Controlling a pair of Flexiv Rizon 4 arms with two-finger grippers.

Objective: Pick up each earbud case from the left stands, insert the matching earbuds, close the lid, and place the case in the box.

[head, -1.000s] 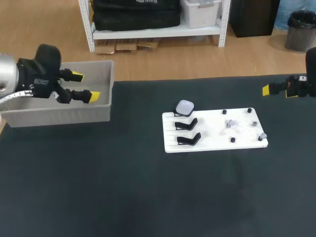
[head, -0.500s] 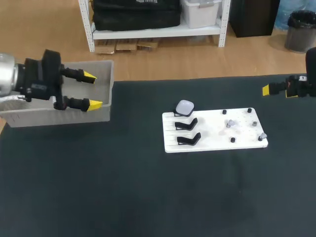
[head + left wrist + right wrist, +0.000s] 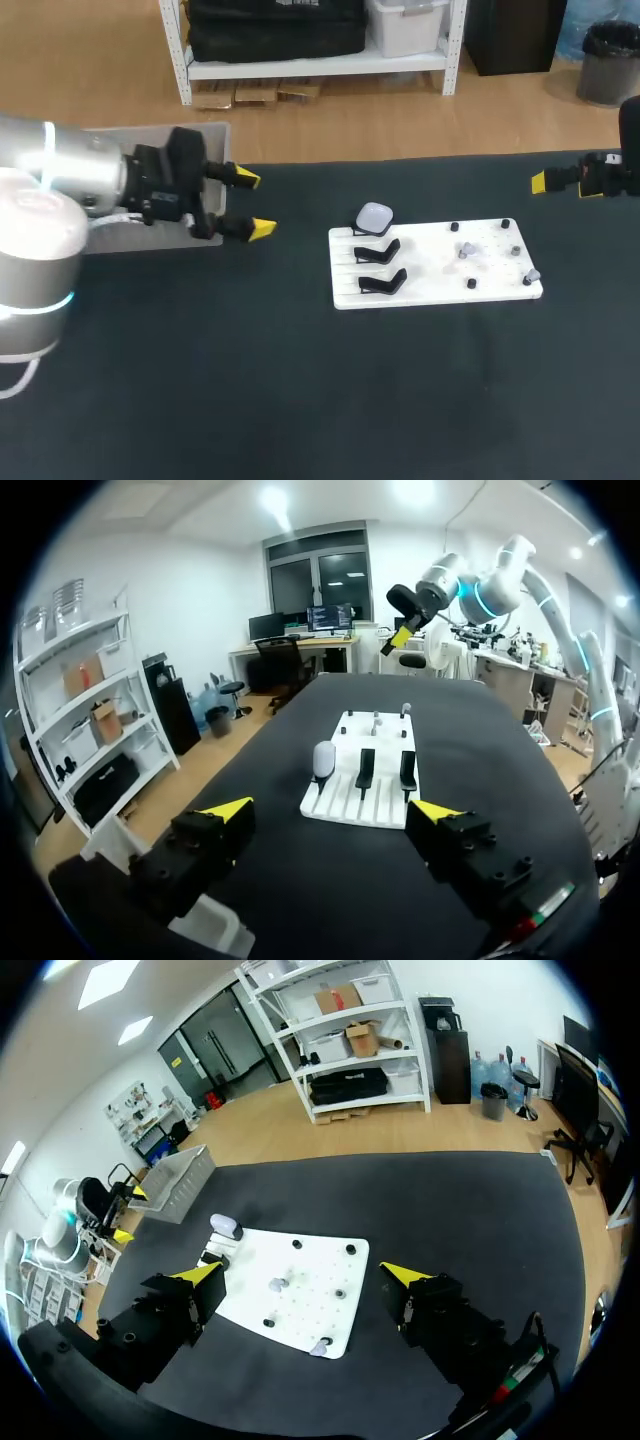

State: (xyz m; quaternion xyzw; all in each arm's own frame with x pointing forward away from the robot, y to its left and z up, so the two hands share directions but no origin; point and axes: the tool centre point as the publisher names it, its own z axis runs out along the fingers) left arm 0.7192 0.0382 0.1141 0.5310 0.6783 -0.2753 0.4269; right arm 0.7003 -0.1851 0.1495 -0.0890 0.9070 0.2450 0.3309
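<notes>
Earbud case [image 3: 375, 216], pale and rounded, perches on the farthest stand at the 11 o'clock corner of a white board.

The black table [image 3: 300, 400] fills most of the head view, and its far edge runs across at 12 o'clock. The left arm [image 3: 60, 190], broad and silver, comes in at 9 o'clock. It covers much of the grey box [image 3: 130, 137], which stands at the table's 10 o'clock corner against the far edge. The white board [image 3: 440, 265] lies at 2 o'clock from the table's middle, well in from every edge. The right arm [image 3: 625, 170] shows only at the 2 o'clock edge.

The left gripper [image 3: 253, 204] hangs just past the box's 3 o'clock wall with its fingers spread wide and nothing in them. A band of dark mat separates it from the board. The right gripper [image 3: 302, 1274] is spread wide too, with nothing held. In its wrist view the board lies ahead of it.

Two black stands [image 3: 378, 250] sit at 6 o'clock of the case, along the board's 9 o'clock side. Small pale earbuds [image 3: 466, 250] lie among black pegs [image 3: 455, 227] on the board's 3 o'clock half.
</notes>
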